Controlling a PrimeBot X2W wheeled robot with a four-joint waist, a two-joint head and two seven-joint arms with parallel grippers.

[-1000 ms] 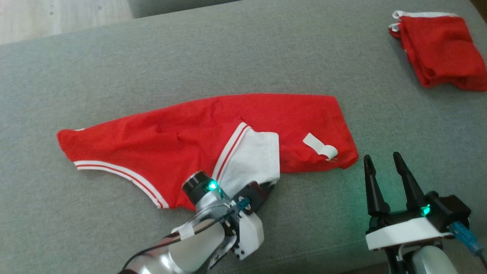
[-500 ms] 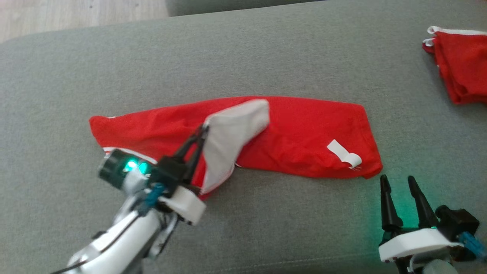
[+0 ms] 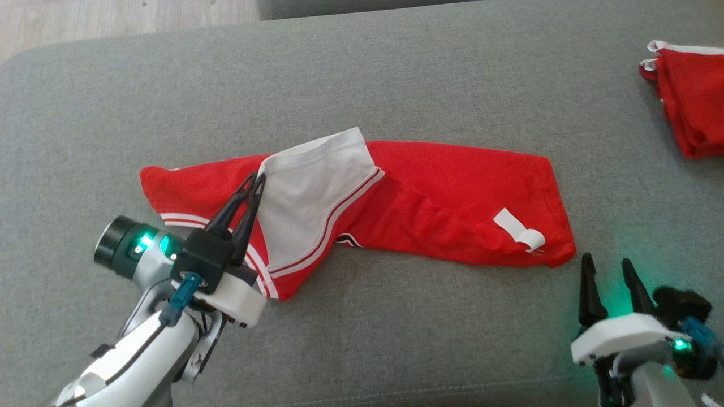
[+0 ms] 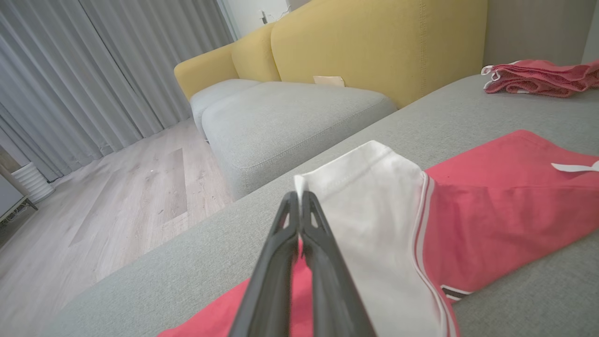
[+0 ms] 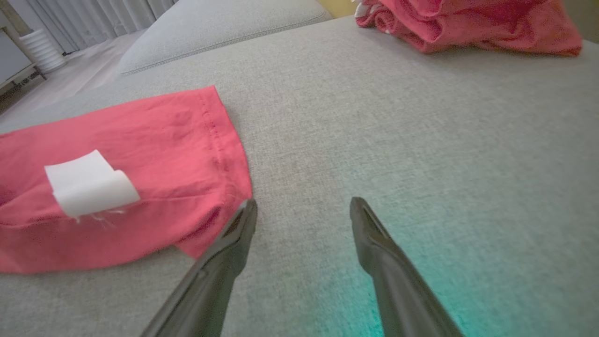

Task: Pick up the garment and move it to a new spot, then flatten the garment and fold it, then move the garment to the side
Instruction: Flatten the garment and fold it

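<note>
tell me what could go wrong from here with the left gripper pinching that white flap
1. The left gripper is shut on only the corner of the white flap, so that thin pinch may slip under a pull.
2. The right gripper is open beside the hem of the red garment, gripping nothing. With nothing pinning the cloth, a pull may drag the whole garment instead of folding it.

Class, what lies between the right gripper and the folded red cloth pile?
Bare grey sofa fabric separates the right gripper from the folded red pile, per the right wrist view.
</note>
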